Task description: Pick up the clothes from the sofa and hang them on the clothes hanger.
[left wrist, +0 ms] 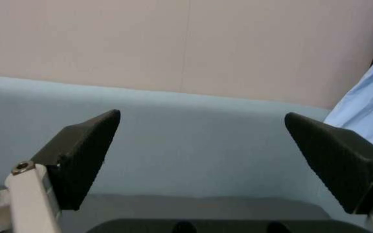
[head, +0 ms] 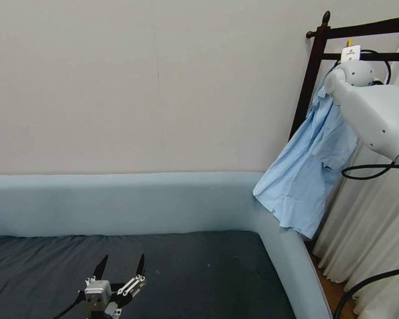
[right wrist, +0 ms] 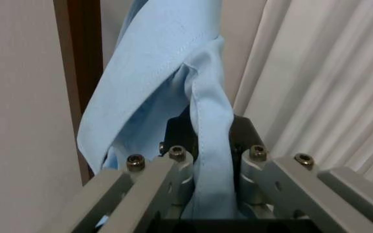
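My right gripper (right wrist: 211, 145) is raised up by the dark wooden rack (head: 317, 60), and its fingers (right wrist: 180, 133) are pinched onto a fold of the light blue shirt (head: 306, 173). From the wrist camera I see the cloth (right wrist: 167, 63) running between the two pads and on past them, with the rack's post (right wrist: 76, 73) just beside it on one side and the pale curtain (right wrist: 329, 73) on the other. From the head camera the right arm (head: 379, 119) covers the top of the shirt, so I cannot tell whether the fabric lies over a rail or hangs from the grip alone. Below the gripper the shirt falls loose along the post, its lower hem hanging near the corner of the sofa (head: 153, 203). My left gripper (head: 123, 259) is well apart from all that, low over the dark seat cushion (head: 206, 266), not touching anything. Its fingers (left wrist: 83, 160) are spread wide with nothing between them, and they point toward the pale blue backrest (left wrist: 199, 145) and the bare wall (left wrist: 173, 43) above it.
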Controlling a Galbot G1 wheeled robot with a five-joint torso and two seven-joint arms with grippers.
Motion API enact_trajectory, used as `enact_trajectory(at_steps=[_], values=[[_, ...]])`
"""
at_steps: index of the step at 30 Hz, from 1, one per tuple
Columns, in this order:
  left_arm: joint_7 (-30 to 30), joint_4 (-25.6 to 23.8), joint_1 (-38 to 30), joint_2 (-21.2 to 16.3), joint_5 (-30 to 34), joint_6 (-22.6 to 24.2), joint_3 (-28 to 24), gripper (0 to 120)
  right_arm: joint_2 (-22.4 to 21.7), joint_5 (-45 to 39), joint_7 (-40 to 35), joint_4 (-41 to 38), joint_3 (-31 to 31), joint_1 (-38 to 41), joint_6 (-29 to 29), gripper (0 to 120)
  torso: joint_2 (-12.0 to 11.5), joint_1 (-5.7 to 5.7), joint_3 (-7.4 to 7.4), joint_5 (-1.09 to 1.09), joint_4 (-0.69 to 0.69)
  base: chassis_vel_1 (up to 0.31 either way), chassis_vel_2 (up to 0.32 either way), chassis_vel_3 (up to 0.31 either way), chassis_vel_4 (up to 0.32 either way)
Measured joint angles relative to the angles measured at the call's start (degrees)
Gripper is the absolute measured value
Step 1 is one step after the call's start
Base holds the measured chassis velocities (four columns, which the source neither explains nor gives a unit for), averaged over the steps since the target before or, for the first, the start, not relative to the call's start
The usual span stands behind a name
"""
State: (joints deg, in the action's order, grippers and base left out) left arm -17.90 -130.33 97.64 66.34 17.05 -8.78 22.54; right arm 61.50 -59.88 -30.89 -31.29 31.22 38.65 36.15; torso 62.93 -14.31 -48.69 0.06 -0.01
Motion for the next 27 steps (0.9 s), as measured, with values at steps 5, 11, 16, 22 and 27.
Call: enact_trajectory(at_steps=[5, 11, 16, 22, 27], values=[[-0.03, -0.13, -0.05, 0.08, 0.07, -0.19, -0.04, 100, -0.57, -3.18, -1.66, -2.72, -0.02, -0.82, 2.73, 7, 0.01, 0.01, 0.01, -0.01, -0.02, 0.0, 0.0, 0.0, 0.0], [-0.06, -0.29, 0.42, 0.21, 0.09, -0.7, 0.14, 100, -0.48, -4.77, -2.29, -2.66, -0.04, -1.05, 4.14, 7, 0.01, 0.01, 0.0, -0.01, -0.02, 0.0, 0.0, 0.0, 0.0], [-0.06, -0.3, 0.67, 0.59, 0.08, -0.99, 0.09, 100, -0.54, -5.61, -1.73, -2.64, -0.21, -0.81, 4.99, 7, 0.01, 0.01, 0.0, 0.0, -0.01, 0.0, 0.0, 0.0, 0.0], [-0.17, 0.03, 0.64, 0.88, -0.06, -1.21, -0.12, 100, -4.41, -2.07, 0.44, -9.79, -0.24, -2.99, 3.58, 30, 0.01, 0.01, 0.0, -0.01, 0.01, 0.0, 0.0, 0.0, 0.0], [-0.27, 0.57, 0.44, 1.23, -0.4, -1.13, -0.3, 100, -10.9, -1.58, 1.16, -20.99, -1.41, -7.02, -0.42, 49, 0.01, 0.01, 0.0, 0.02, -0.02, 0.0, 0.0, 0.0, 0.0]])
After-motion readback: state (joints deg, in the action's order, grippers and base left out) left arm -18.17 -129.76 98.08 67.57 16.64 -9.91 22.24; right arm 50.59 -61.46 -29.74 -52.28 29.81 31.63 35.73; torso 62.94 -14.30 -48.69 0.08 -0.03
